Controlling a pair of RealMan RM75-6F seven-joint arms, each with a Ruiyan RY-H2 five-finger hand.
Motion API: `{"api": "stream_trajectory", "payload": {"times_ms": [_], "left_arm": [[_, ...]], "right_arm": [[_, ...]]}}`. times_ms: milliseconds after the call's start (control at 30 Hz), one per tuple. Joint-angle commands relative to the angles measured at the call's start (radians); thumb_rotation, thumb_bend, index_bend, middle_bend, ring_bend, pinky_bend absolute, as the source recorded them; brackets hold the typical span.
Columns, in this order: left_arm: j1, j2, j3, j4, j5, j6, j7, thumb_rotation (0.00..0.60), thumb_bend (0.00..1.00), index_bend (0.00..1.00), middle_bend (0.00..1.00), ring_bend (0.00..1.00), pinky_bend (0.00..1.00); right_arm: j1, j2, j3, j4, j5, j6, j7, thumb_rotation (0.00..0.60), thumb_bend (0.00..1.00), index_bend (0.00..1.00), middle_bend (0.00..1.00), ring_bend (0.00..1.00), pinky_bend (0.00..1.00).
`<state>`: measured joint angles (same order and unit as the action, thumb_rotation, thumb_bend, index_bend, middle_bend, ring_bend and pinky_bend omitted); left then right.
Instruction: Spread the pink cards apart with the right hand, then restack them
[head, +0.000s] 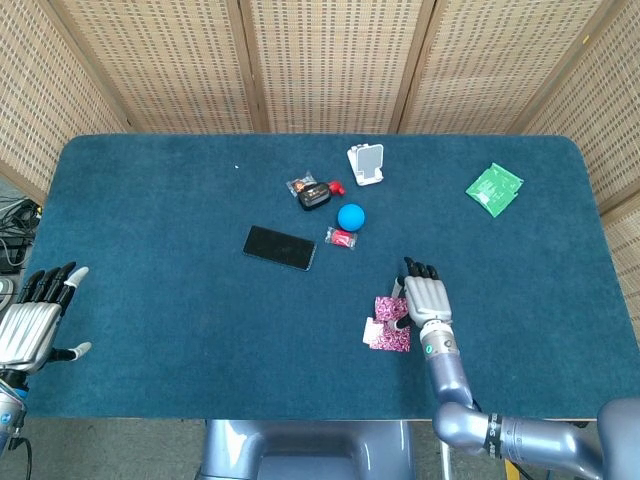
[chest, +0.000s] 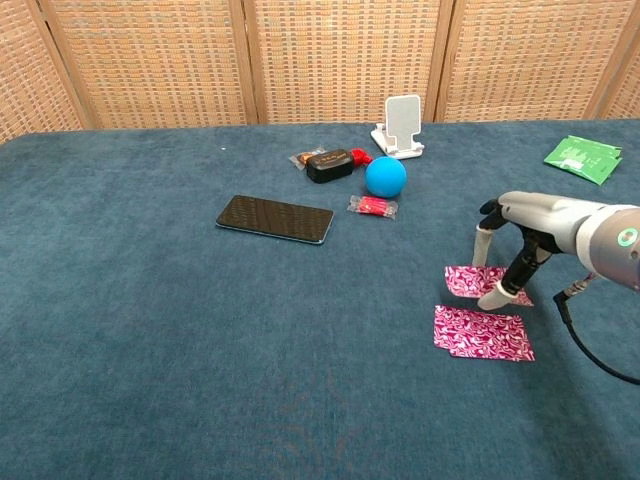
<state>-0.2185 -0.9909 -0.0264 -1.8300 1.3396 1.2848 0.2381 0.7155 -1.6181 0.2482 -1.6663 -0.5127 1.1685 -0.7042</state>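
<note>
Pink patterned cards lie in two groups on the blue felt counter (chest: 150, 330). The larger group, the card stack (chest: 483, 333), sits flat. A single loose card (chest: 472, 281) lies just beyond it, on the side toward the blue ball (chest: 385, 176), close to the stack's far edge; whether the two overlap cannot be told.

The right hand (chest: 520, 240) stands arched over the loose card, fingers (chest: 494, 295) spread and pointing down, with the tips resting on or at the card. It grasps the card between thumb and finger. The left hand (head: 32, 322) hovers far from the stack at the counter's opposite edge, fingers apart, holding nothing.

Probable faults from this state:
- Fingertip slip: felt drag may hold the card while the fingers slide off.
- Edge collision: the loose card may butt against the stack's edge and push it, or buckle, instead of riding on top.
- Skewed restack: uneven pressure may rotate the card.
</note>
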Motion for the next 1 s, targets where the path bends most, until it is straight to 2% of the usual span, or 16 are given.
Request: {"api": "stream_trajectory", "payload": {"times_ms": [33,300,1000], "left_arm": [[0.001,0.001,0.0,-0.001,0.0,0.0,-0.001,0.6,0.0,0.0,0.0,0.0,0.0],[-0.002,-0.002,0.001,-0.001,-0.004,-0.006,0.007,0.6,0.0,0.0,0.0,0.0,0.0],[-0.001,-0.003,0.001,-0.003,-0.007,-0.004,0.011,0.6,0.0,0.0,0.0,0.0,0.0]], "right_arm": [[-0.003,-0.011,-0.032,-0.031,-0.015,0.027,-0.017,0.6,0.34,0.58,0.07,0.0,0.05],[-0.018,-0.023,-0.081,-0.048,-0.054,0.054,-0.022,0.6,0.34,0.58,0.07,0.0,0.08],[-0.034,-0.052,-0.106,-0.027,-0.1,0.053,-0.011,0.6,0.34,0.58,0.07,0.0,0.1]]}}
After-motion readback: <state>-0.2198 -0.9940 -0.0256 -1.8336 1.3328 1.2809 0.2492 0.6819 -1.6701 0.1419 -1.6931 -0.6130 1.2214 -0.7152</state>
